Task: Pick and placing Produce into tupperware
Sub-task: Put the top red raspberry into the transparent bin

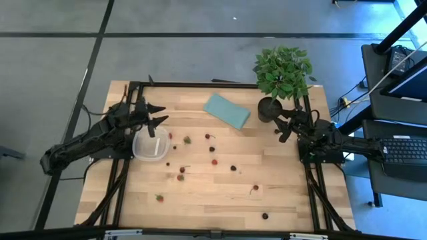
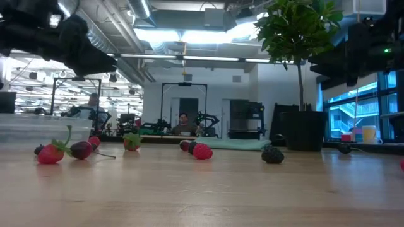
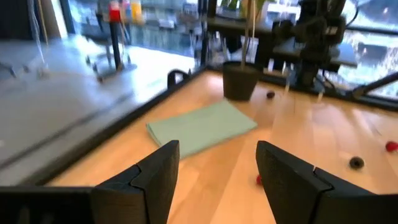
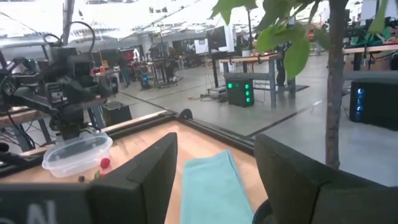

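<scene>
I am looking down on a pale wooden worktop [image 1: 220, 200] with a dark metal frame, standing on grey flooring. My left tool [image 1: 159, 115] is hovering at the left of the overhead frame, just above the far rim of the tupperware [image 1: 150, 145], its fingers spread wide and gripping nothing. My right tool [image 1: 285, 126] is waiting at the right of the frame, just beside a dark pot holding a leafy green plant [image 1: 283, 70], its fingers also spread wide and empty.

The tupperware is sitting left of centre and looks empty. The produce [image 1: 214, 161], small red and dark berries, is lying scattered across the middle and lower part of the worktop, all outside the container; two berries are lying just right of it. A flat teal pad [image 1: 227, 110] is lying tilted at the upper centre, between the two arms.

From worktop height, berries are lining the surface, and behind them a bright workshop is showing, with a person [image 2: 184, 122] sitting far back.
</scene>
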Controlling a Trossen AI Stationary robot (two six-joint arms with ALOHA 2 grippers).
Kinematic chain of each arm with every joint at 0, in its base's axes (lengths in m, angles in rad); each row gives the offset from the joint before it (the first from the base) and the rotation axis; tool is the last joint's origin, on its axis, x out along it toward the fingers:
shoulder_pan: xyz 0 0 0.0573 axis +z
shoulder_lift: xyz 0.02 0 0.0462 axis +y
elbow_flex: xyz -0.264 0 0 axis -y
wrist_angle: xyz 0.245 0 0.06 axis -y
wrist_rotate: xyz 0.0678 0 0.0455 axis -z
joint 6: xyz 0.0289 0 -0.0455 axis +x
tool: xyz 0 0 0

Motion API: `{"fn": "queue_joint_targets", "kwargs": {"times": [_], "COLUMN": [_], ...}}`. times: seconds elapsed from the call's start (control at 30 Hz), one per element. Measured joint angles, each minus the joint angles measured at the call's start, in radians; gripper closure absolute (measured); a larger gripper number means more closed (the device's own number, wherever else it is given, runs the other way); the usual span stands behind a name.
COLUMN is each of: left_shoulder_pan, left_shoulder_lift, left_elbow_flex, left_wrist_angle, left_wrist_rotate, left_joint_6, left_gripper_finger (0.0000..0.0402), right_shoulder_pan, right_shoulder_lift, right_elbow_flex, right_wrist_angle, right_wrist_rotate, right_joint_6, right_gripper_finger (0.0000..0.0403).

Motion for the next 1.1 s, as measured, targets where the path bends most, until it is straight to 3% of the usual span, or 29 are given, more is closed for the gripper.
{"fn": "queue_joint_targets", "kwargs": {"times": [0.37,0.57,0.77,1.1], "left_shoulder_pan": [-0.09,-0.11,-0.116,-0.116], "left_shoulder_lift": [0.448,0.679,0.912,1.236], "left_elbow_flex": [0.282,0.55,0.822,1.091], "left_wrist_angle": [-0.101,-0.441,-0.814,-1.086], "left_wrist_rotate": [-0.002,-0.127,-0.163,-0.17], "left_joint_6": [0.012,-0.077,-0.124,-0.172], "left_gripper_finger": [0.0194,0.0194,0.0194,0.0194], "right_shoulder_pan": [0.0,0.0,0.0,0.0], "right_shoulder_lift": [0.0,0.0,0.0,0.0], "right_elbow_flex": [0.0,0.0,0.0,0.0], "right_wrist_angle": [0.009,0.009,0.0,-0.022], "right_wrist_rotate": [0.052,0.053,0.052,0.052], "right_joint_6": [-0.004,-0.005,-0.006,-0.003], "right_gripper_finger": [0.0186,0.0186,0.0186,0.0186]}}
